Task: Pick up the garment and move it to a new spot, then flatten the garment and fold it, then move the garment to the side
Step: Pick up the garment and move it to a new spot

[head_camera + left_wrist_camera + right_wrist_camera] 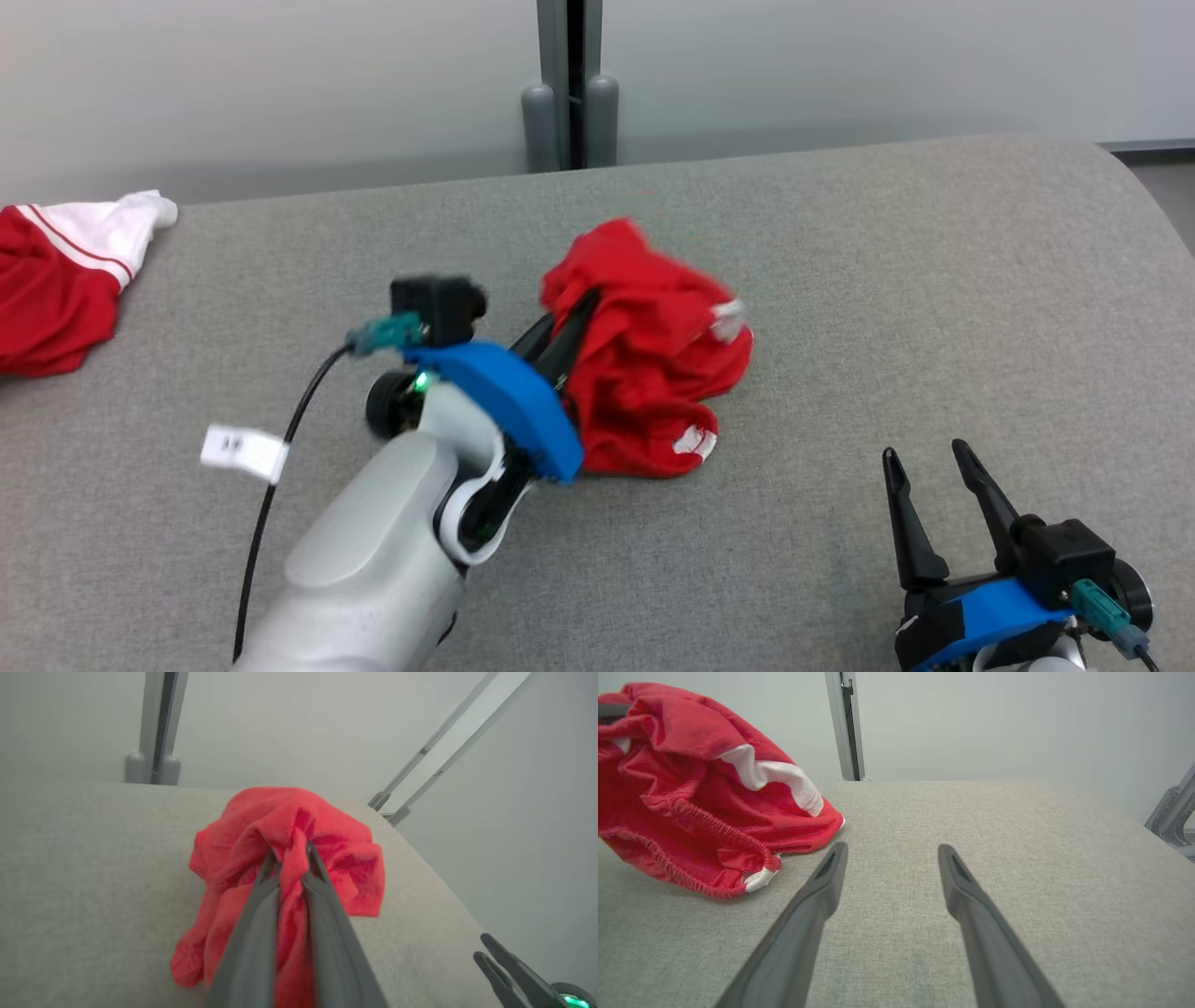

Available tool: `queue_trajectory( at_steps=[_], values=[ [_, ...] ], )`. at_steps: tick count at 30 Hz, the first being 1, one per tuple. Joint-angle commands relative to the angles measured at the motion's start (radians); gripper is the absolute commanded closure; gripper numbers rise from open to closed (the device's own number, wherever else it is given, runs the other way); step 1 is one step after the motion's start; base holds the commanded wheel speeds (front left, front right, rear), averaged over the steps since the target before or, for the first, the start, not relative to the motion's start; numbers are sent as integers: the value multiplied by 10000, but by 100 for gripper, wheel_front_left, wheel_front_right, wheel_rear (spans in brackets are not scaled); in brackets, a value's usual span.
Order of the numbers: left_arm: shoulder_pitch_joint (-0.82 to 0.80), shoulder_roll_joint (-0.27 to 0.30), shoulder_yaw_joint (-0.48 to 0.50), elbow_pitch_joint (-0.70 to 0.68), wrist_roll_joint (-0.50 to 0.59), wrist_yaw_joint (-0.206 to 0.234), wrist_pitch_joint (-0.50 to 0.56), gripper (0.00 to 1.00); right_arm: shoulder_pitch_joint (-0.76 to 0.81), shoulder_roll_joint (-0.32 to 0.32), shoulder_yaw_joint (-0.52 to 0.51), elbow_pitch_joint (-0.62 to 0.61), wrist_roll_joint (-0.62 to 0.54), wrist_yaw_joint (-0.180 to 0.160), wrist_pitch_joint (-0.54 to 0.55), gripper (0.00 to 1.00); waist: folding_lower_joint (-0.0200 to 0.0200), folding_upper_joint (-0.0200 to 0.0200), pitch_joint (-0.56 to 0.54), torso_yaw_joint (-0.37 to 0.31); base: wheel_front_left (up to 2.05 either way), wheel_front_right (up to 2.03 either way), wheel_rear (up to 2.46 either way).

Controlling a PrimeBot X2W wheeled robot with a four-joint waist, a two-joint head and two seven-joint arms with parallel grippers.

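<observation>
L end effector (290,853) pinching bunched red garment (653,364).

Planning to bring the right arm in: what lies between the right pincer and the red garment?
Only bare grey tabletop; the right wrist view shows the open right pincer standing apart from the red garment.

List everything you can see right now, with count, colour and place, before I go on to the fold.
bunched garment: one, red with white trim, middle of the table
second garment: one, red and white, table's far left edge
table: one, grey fabric top, under both garments
post: one, grey, behind the table's far edge
left gripper: one, dark fingers, shut on the bunched garment
right gripper: one, dark fingers, open, above bare table, near right
</observation>
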State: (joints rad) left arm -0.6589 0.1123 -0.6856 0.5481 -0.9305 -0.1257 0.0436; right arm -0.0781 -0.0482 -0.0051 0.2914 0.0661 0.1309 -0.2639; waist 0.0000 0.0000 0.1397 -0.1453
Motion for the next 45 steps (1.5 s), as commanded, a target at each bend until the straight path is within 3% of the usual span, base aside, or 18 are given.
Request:
queue_trajectory(
  at_steps=[1, 5, 6, 7, 8, 9, 15, 21, 28, 35, 45],
  values=[
    [226, -16, 62, 872, 76, -67, -544, 100, -129, -41, 10, -21, 69, -3, -10, 0, 0, 0, 110, -35, 0, 0, 0],
    [210, 25, 12, 2612, 317, -72, -1486, 100, -197, -41, -7, -30, 61, -3, -11, 0, 0, 0, 305, -61, 0, 0, 0],
    [119, -2, 37, 2899, 328, -73, -1721, 94, -199, -41, -51, -33, 51, -3, -11, 0, 0, 0, 340, -35, 0, 0, 0],
    [2, -8, 30, 3148, 402, -75, -1963, 68, -206, -41, -99, -28, 28, -3, -11, 0, 0, 0, 363, 1, 0, 0, 0],
    [-73, -23, 16, 3367, 427, -75, -2169, 18, -206, -41, -113, -7, -8, -3, -11, 0, 0, 0, 371, 34, 0, 0, 0],
    [-118, -48, -15, 3528, 430, -71, -2323, 0, -203, -39, -121, 6, -33, -3, -11, 0, 0, 0, 371, 69, 0, 0, 0],
    [-222, -132, -178, 4182, 633, -57, -2977, 0, -221, -41, -76, 88, -68, -3, -11, 0, 0, 0, 184, 287, 0, 0, 0],
    [-64, -2, -193, 3880, 969, -58, -3095, 0, -145, -41, -171, 78, -183, -3, -10, 0, 0, 0, -93, 479, 0, 0, 0],
    [1275, 305, 1358, 2205, 1947, 99, -3097, 0, 220, -42, -424, -45, -233, -3, -10, 0, 0, 0, -584, 812, 0, 0, 0],
    [3376, 169, 3081, 470, 3190, 353, -3090, 0, 619, -42, -552, -185, -153, -3, -11, 0, 0, 0, -867, 1072, 0, 0, 0],
    [5623, -154, 4332, -948, 4485, 268, -3092, 0, 895, -43, -423, -274, -71, -3, -11, 0, 0, 0, -1133, 1136, 0, 0, 0]
  ],
)
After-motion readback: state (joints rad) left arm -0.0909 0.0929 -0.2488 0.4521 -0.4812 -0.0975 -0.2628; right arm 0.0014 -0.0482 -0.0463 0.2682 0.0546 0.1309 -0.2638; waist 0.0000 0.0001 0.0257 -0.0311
